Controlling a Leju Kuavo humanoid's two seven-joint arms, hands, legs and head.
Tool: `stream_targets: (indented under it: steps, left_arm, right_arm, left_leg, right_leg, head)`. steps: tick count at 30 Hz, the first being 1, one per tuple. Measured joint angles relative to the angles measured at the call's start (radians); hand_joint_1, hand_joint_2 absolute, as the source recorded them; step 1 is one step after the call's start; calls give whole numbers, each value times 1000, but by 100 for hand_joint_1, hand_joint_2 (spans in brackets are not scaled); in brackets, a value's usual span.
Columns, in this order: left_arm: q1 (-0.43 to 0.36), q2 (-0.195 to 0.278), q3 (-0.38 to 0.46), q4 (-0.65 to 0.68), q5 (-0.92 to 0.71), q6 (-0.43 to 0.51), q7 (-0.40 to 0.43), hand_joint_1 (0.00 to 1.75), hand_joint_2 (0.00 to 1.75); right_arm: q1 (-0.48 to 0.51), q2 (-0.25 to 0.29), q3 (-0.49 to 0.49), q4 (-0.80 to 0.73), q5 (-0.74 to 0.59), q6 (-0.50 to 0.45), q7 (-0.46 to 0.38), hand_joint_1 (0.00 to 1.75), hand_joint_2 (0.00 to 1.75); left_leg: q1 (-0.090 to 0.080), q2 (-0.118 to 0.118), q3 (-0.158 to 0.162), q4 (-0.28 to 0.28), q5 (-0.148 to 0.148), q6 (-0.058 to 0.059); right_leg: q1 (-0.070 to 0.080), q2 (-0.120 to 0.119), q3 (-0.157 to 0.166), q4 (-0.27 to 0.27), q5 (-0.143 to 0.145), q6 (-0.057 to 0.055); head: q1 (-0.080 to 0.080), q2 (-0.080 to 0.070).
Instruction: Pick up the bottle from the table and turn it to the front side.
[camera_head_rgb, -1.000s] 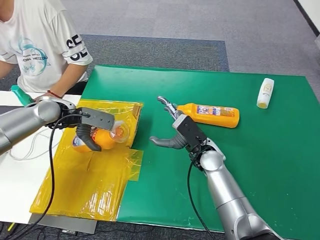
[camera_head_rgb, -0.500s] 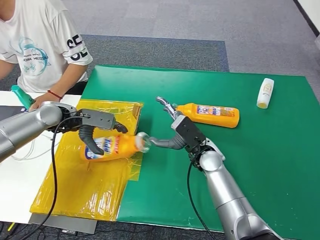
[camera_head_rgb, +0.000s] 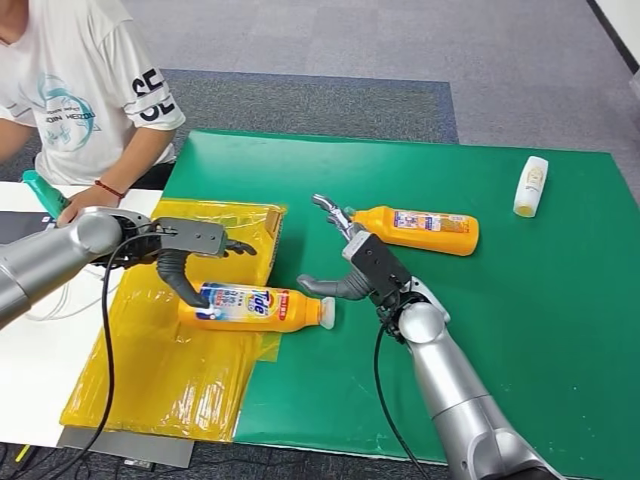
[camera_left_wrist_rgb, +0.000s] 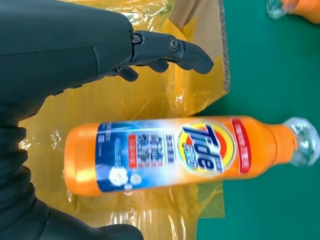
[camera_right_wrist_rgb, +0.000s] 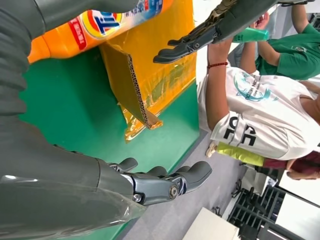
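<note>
Right hand (camera_head_rgb: 343, 268), lower centre of the head view, was spread and held nothing, its thumb just beside the clear cap of the bottle (camera_head_rgb: 253, 306). Left hand (camera_head_rgb: 192, 252), at centre left, hovered over the bottle's base with fingers apart, gripping nothing. The bottle lay on its side at centre frame, base on the yellow plastic sheet (camera_head_rgb: 151, 370), cap over the green mat (camera_head_rgb: 453, 330), orange with a blue-and-white label facing up. By my judgement the turning step looked finished; next called for pulling both hands clear without nudging it. Farther back, upper centre, lay a second orange bottle (camera_head_rgb: 419, 230).
</note>
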Motion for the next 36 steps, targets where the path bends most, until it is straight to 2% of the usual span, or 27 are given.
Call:
stream_targets:
  steps: [4, 7, 9, 11, 14, 17, 21, 24, 27, 32, 36]
  left_arm:
    - [41, 9, 40, -4, -31, 66, -45, 0, 175]
    - [134, 10, 132, -27, -87, 199, -133, 0, 175]
    - [253, -2, 250, -75, -152, 297, -197, 0, 175]
    - [397, -30, 404, -150, -224, 347, -247, 0, 175]
    - [590, -89, 626, -282, -316, 368, -295, 0, 175]
    - [747, -150, 824, -416, -377, 370, -313, 0, 175]
    - [898, -215, 1013, -548, -435, 363, -331, 0, 175]
    - [981, -257, 1108, -614, -474, 369, -345, 0, 175]
    - [1039, -291, 1169, -663, -510, 390, -352, 0, 175]
    - [1098, -347, 1233, -722, -595, 470, -360, 0, 175]
    - [1132, -410, 1282, -770, -663, 556, -363, 0, 175]
  right_arm:
    - [8, -1, 0, -9, -7, -8, 3, 0, 175]
    - [24, -5, -1, -28, -46, 7, 2, 0, 175]
    - [45, -14, -6, -53, -108, 45, -4, 0, 175]
    - [73, -30, -18, -83, -186, 95, -17, 0, 175]
    - [123, -56, -44, -133, -276, 152, -36, 0, 175]
    - [184, -80, -71, -196, -320, 180, -39, 0, 175]
    - [244, -101, -98, -275, -346, 201, -36, 0, 175]
    - [276, -110, -107, -322, -353, 207, -33, 0, 175]
    - [300, -114, -110, -361, -352, 205, -32, 0, 175]
    - [337, -115, -110, -433, -303, 154, -43, 0, 175]
    - [371, -110, -111, -515, -254, 117, -55, 0, 175]
  left_leg:
    - [0, 0, 0, 0, 0, 0]
    - [0, 0, 1, 0, 0, 0]
    - [-1, 1, 1, 0, -1, 0]
    - [-1, 1, 1, 0, -2, 0]
    - [-1, 1, 0, 0, -3, 1]
    - [-1, 2, 0, 0, -5, 2]
    - [-1, 2, 0, 0, -5, 2]
    - [0, 2, 0, 0, -5, 2]
    - [0, 2, 0, 0, -5, 1]
    - [0, 2, 0, 0, -5, 2]
    - [0, 2, 0, 0, -5, 2]
  right_leg:
    - [0, 0, 0, 0, 0, 0]
    - [0, 0, 0, 0, 0, 0]
    - [-1, 1, 0, -1, -1, 0]
    - [-1, 1, 0, -1, -1, 1]
    - [-1, 1, 0, -3, -2, 1]
    - [-2, 2, 0, -4, -2, 1]
    - [-1, 2, -1, -4, -2, 1]
    - [0, 2, -1, -3, -2, 1]
    - [0, 2, -1, -3, -2, 1]
    - [0, 2, 0, -3, -2, 1]
    - [0, 1, 0, -3, -2, 1]
  head:
    - [0, 0]
    - [0, 0]
    - [0, 0]
    - [0, 0]
    - [0, 0]
    - [0, 0]
    - [0, 0]
    - [0, 0]
    - [0, 0]
    - [0, 0]
    - [0, 0]
